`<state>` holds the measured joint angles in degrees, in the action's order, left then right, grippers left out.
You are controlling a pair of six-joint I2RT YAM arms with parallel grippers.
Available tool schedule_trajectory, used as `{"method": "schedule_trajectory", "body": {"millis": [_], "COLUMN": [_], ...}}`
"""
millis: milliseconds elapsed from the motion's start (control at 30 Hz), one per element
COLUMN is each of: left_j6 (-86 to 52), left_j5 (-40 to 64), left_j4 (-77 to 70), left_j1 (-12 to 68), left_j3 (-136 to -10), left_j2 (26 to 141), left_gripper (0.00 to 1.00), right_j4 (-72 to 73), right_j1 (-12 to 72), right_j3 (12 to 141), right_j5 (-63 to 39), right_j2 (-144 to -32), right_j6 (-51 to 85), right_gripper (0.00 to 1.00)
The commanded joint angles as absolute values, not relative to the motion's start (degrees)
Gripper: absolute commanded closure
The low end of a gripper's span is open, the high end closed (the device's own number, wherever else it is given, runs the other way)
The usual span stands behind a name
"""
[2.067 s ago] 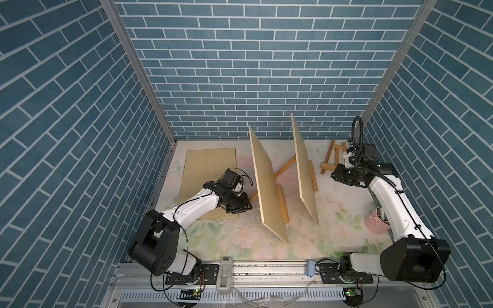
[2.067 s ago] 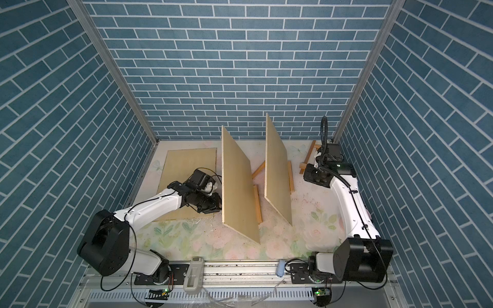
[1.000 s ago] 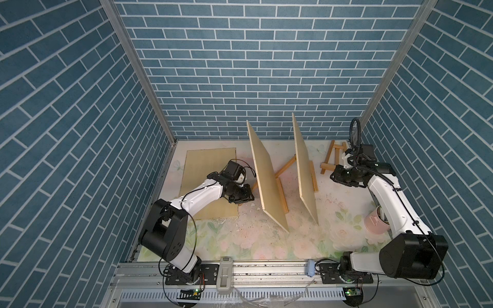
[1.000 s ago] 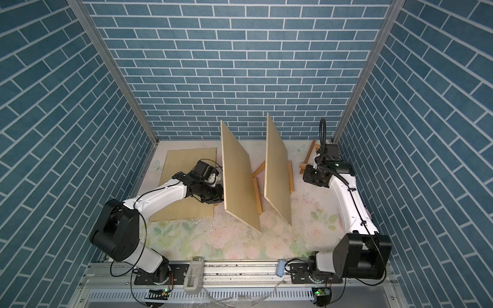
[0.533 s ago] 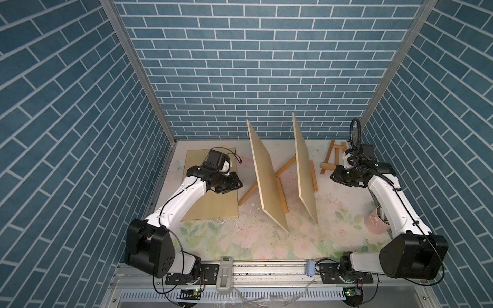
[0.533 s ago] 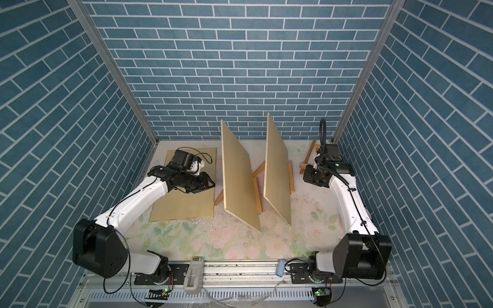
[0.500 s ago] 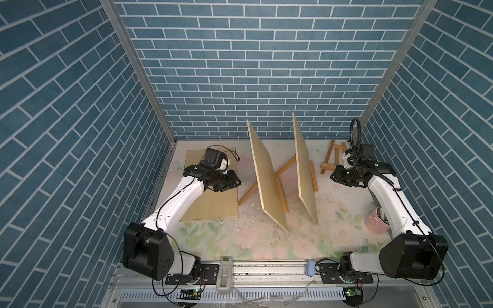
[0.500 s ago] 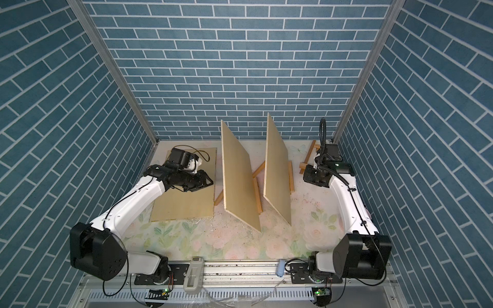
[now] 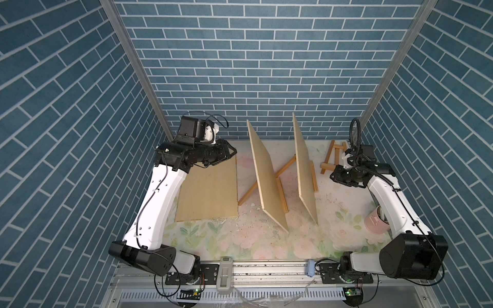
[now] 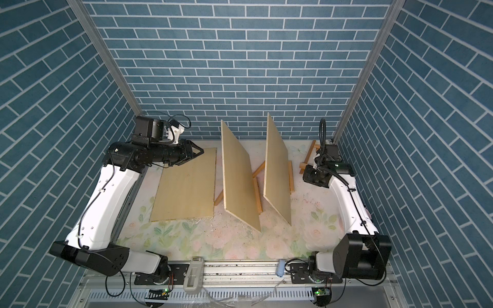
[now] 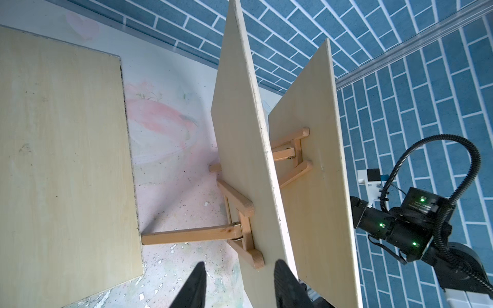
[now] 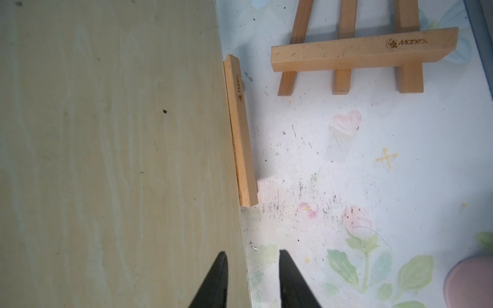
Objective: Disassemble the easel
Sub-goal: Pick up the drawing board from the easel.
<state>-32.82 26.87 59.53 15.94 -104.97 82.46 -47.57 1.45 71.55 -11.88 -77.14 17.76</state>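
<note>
In both top views the middle easel (image 9: 281,194) (image 10: 256,196) is mostly hidden behind its upright board (image 9: 265,176); a pink cup (image 9: 374,222) is half covered by the right arm (image 9: 386,202). The left claw (image 9: 232,152) (image 11: 239,266), apart and empty, is held over the flat board (image 9: 210,192), near that easel. The right claw (image 12: 252,253), also apart, is seen near the second board (image 12: 106,160). "Maries" is read on the folded easel (image 12: 362,50) at the far right corner of the counter (image 9: 344,210).

Brand "Maries" on the lying easel's crossbar (image 12: 362,50); same mark, sideways, on a second wooden ledge (image 12: 240,128)
</note>
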Motion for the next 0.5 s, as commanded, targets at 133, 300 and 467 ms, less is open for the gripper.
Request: {"method": "schedule_trajectory", "body": {"millis": [133, 300, 467], "left_j6": [-33.11, -32.5, -31.18], "left_j5": [22.17, 18.64, 15.23], "left_j4": [64.93, 66.17, 70.67], "left_j1": [19.48, 23.03, 26.25], "left_j3": [-111.11, -117.17, -126.11], "left_j2": [87.76, 91.61, 97.11], "left_gripper": [0.57, 0.55, 0.54], "right_j4": [-47.72, -47.96, -47.62], "right_j1": [1.71, 2.47, 3.32], "right_j3": [72.57, 72.59, 72.17], "right_j5": [-13.77, -14.06, -13.97], "right_j2": [-76.02, -76.29, -76.64], "right_j6": [18.94, 19.39, 19.83], "right_gripper": [0.67, 0.67, 0.67]}}
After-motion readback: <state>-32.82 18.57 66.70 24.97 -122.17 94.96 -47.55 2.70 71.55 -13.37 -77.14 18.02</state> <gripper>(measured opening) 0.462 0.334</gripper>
